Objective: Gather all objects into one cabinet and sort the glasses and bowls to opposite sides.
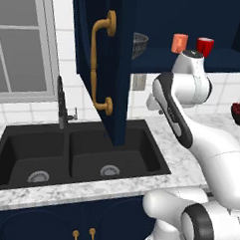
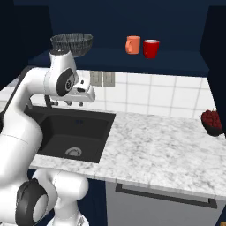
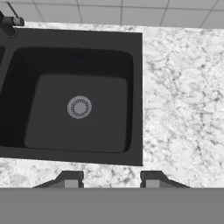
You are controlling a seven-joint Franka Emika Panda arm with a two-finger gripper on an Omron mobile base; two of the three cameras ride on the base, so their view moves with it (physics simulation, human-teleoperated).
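The tool sits at the bottom of the hand view, its two dark fingertips standing apart with bare speckled stone between them and nothing in the gap; it looks down on the front rim of the black sink, whose right basin with its round metal drain fills the middle left of that frame; the marble surface spreads open to the right of the basin edge. In the right base view the hand hangs at middle left, over the sink and below the shelf, with the white arm rising from the lower left.

The task's things all lie well above and apart from the tool, on the floor of the navy wall cabinet; the grey wire-mesh bowl stands at the upper left of the right base view, just above the arm's upper joint; the salmon-orange cup and the red cup stand close side by side at upper centre, well to the right of the bowl. In the left base view the mesh bowl peeps from behind the edge of the open cabinet door, whose long curved brass handle runs down the upper centre; the two cups, salmon and red, show at upper right.

The door juts out over the sink, narrowing the room at left; the faucet stands behind the basins; a dark bowl of red fruit rests at the far right edge of the surface, with wide bare stone between it and the sink.
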